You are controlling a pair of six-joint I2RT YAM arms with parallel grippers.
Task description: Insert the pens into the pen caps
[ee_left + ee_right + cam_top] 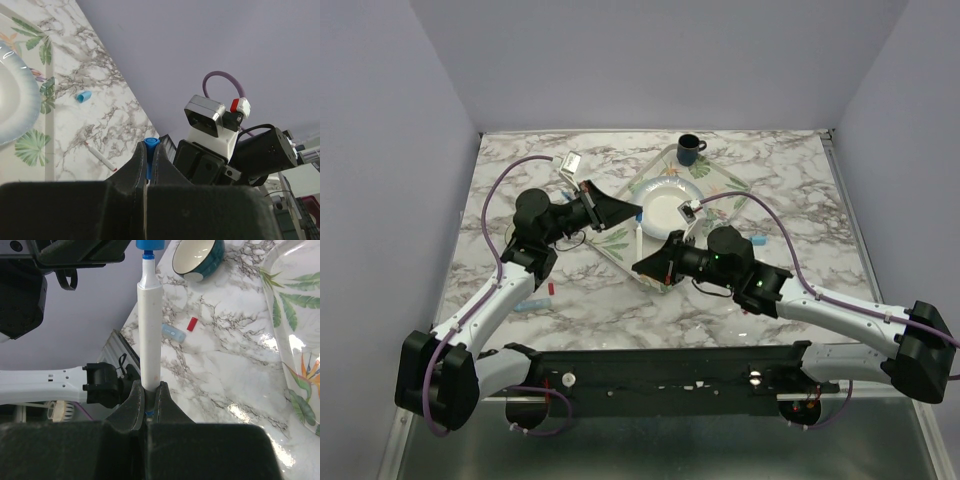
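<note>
Mating: right tool clamps blue-tipped marker; left tool pinches blue cap, tip at its mouth.
Remaining: this seating; red cap loose, 8 o'clock.

i can read no word, number or brand anywhere in what my cameras show. the red and white plug on the camera of my right wrist is too small and blurred to tell whether it bears any print.
</note>
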